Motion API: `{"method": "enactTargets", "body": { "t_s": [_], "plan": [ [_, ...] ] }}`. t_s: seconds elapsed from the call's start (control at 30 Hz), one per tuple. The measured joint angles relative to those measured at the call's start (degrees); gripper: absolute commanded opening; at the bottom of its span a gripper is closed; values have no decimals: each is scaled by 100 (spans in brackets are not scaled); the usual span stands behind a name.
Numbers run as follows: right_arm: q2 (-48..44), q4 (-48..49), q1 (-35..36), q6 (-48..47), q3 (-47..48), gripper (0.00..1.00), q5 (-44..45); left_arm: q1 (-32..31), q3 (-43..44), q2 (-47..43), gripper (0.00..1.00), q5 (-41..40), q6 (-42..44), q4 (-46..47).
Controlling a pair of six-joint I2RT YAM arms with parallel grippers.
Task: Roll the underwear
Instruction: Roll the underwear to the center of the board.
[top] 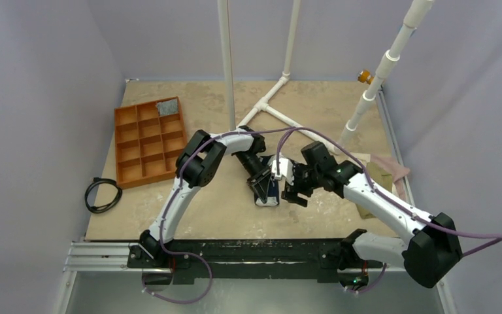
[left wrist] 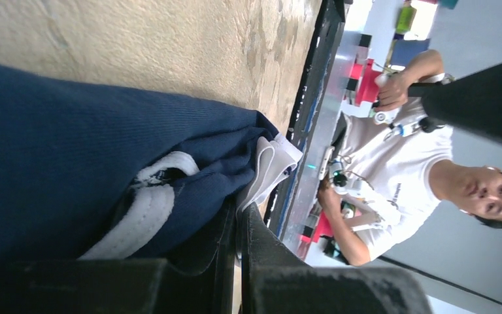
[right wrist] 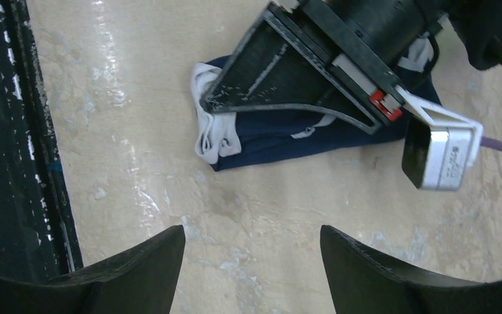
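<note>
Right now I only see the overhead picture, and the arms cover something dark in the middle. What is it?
Observer: The right wrist camera shows the underwear, navy cloth folded over, white trim bunched at one end.
Operator: Is a claw holding it?
Observer: The left gripper is shut and lies on it; whether cloth is pinched, I cannot tell.
Operator: And the other?
Observer: The right gripper is open and empty, over bare table beside the cloth.
</note>
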Motion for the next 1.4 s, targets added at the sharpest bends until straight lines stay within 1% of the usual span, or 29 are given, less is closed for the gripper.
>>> {"method": "enactTargets", "body": {
  "t_s": [0.2,0.4,0.7,0.8,0.93,1.1,1.3,1.4],
  "plan": [
    [313,595,929,146,-162,73,391,70,37,166,0,262,-22,-164],
    [822,970,1447,256,-195,72,608,98,179,278,0,343,-59,-295],
    [1458,1287,1622,280,-195,69,911,111,243,323,0,411,-57,-345],
    [1547,1370,1622,262,-195,68,1029,111,243,323,0,411,-57,-345],
    [1611,1482,1622,247,-195,65,1123,111,243,323,0,411,-57,-345],
    [1834,1561,1622,219,-195,53,1139,111,243,323,0,411,-57,-345],
    [2072,1550,1626,142,-168,27,1097,111,243,323,0,411,-57,-345],
    [2111,1556,1626,127,-144,17,1093,111,243,323,0,407,-57,-345]
  ]
}}
